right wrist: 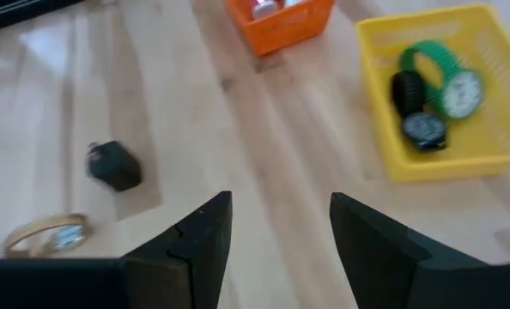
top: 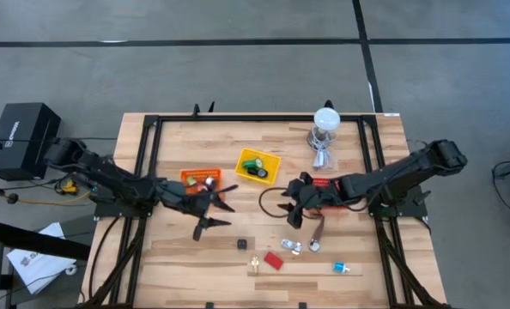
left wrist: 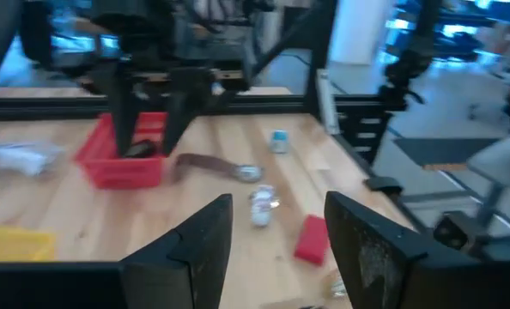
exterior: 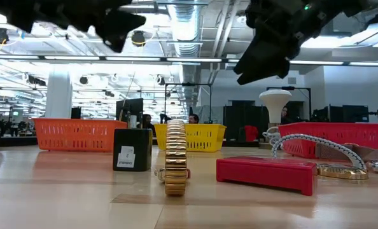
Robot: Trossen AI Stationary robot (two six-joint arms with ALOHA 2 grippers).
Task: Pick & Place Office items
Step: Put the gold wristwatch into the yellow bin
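Pale wood forms the worktop (top: pixel 178 257), with both arms held above its middle. The left end effector (top: pixel 210 209) hangs beside the orange bin (top: pixel 200 178), fingers spread wide and empty. The right end effector (top: pixel 296 204) hovers next to the red bin (top: pixel 328 184), also open and holding nothing; the arm covers most of that bin from above.

Most loose items lie toward the front edge: a black block (top: pixel 242 245), a gold watch (top: pixel 253 263), a red block (top: pixel 274 260), a silver watch (top: pixel 292 247), a brown strap (top: pixel 318 229) and a small blue piece (top: pixel 339 268). A green watch (right wrist: pixel 448 81) and a black watch (right wrist: pixel 416 110) rest inside the yellow bin (top: pixel 258 165). What the orange bin holds is too small to identify. In the low view both end effectors are cut off by the frame's upper edge.
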